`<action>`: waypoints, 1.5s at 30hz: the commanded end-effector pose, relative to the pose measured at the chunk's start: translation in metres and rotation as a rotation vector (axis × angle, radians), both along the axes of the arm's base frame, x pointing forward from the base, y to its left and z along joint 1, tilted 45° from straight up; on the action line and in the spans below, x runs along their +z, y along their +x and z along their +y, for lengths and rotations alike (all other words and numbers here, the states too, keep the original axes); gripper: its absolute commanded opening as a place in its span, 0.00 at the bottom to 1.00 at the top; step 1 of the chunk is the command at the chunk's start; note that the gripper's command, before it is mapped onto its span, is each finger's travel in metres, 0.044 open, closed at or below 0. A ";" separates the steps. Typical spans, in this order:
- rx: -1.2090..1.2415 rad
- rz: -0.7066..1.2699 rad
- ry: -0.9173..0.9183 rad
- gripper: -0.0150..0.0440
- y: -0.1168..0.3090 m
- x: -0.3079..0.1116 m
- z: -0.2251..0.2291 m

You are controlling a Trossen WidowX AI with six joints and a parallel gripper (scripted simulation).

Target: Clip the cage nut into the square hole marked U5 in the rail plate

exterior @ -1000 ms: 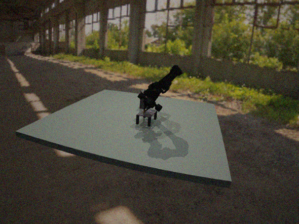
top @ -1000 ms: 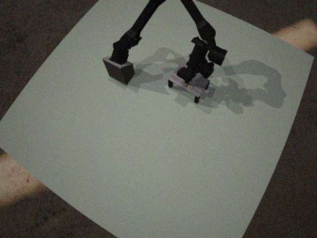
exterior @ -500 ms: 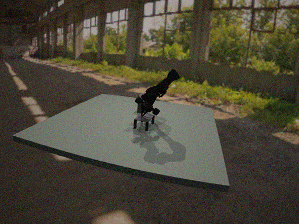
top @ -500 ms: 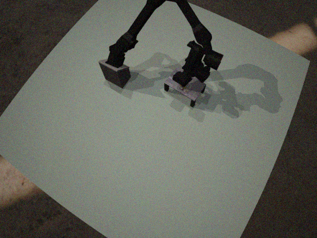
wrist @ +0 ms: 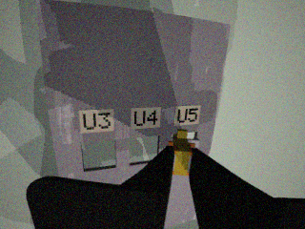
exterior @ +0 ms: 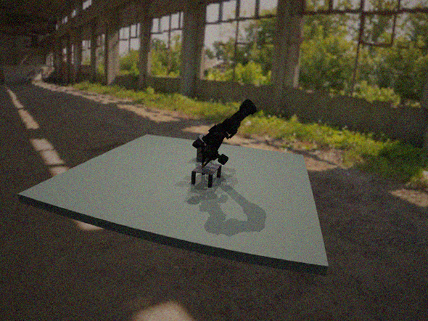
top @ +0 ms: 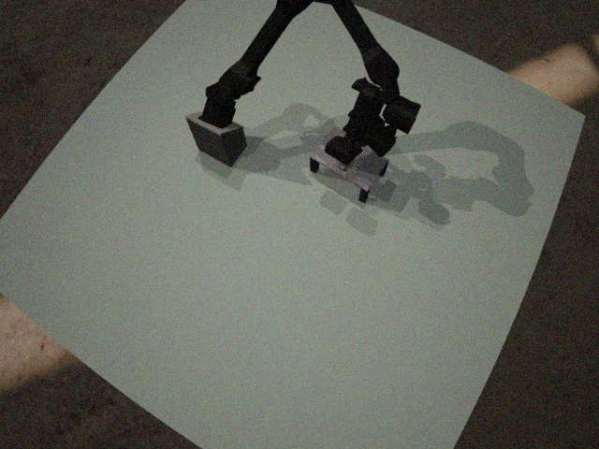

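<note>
The rail plate (top: 372, 168) (wrist: 200, 62) stands on short dark legs; in the exterior view it is a small table-like stand (exterior: 214, 168). In the wrist view its labels U3, U4 and U5 show in a row, with open square holes below U3 and U4. My gripper (wrist: 180, 153) is shut on the cage nut (wrist: 181, 162), a small yellow piece with a grey part and orange edges. The nut is right below the U5 label, over or at the U5 hole. The fingers and nut hide most of that hole, so how deep the wings sit cannot be told.
The arm's base is a dark block (top: 217, 142) left of the plate in the top view. The plate stands on a pale table top (top: 241, 290) (exterior: 128, 206), whose edges show in the top and exterior views. The arm's shadows fall across the plate and table.
</note>
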State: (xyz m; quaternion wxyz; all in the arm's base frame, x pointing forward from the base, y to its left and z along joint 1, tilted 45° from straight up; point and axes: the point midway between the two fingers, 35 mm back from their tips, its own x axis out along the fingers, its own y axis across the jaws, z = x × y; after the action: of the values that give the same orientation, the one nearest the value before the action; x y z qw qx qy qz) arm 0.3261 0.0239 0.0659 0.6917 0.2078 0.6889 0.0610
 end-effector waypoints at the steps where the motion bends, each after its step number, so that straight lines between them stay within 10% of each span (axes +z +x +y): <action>1: 0.001 -0.005 0.003 0.30 0.001 0.000 -0.001; 45: 0.000 -0.015 0.051 0.30 0.000 -0.002 -0.002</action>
State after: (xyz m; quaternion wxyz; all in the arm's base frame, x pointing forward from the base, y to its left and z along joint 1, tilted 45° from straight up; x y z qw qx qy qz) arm 0.3258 0.0233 0.0645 0.6908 0.2223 0.6837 0.0771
